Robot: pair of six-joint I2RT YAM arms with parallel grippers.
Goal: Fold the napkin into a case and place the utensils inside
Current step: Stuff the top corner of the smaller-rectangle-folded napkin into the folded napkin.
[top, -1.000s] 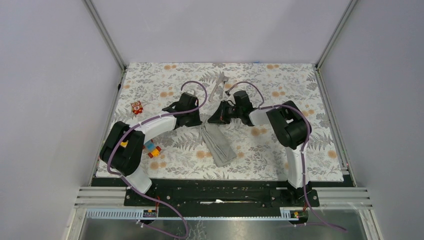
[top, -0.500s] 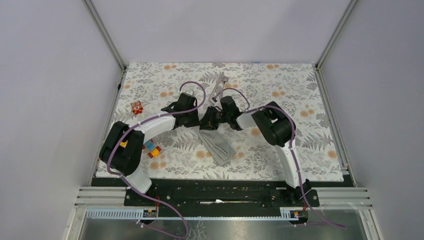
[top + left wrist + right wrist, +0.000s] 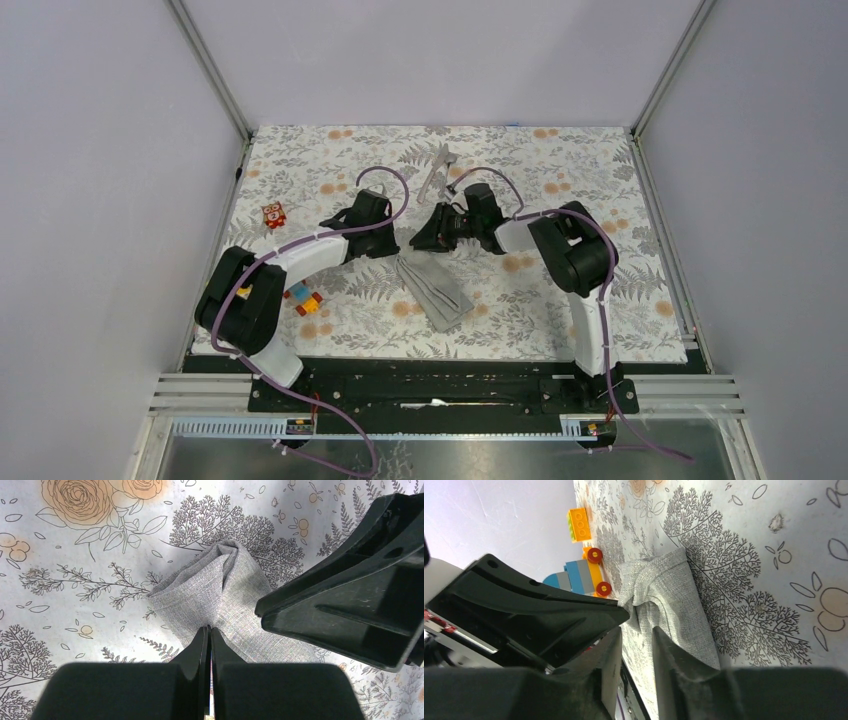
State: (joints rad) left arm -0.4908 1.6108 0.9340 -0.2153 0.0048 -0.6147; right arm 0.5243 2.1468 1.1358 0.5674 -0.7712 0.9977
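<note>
Left arm (image 3: 300, 252) and right arm (image 3: 575, 262) stretched forward, bent inward, tips nearly meeting low at mid-table; left gripper (image 3: 209, 629) clamped tight, jaws pressed flat together; right gripper (image 3: 638, 630) facing it, jaws parted by a narrow gap.

Items outside the task
We identify a floral tablecloth (image 3: 560, 160), a red block (image 3: 274, 214) lying near its left edge, and a cluster of coloured toy blocks (image 3: 305, 298) nearer the front.
</note>
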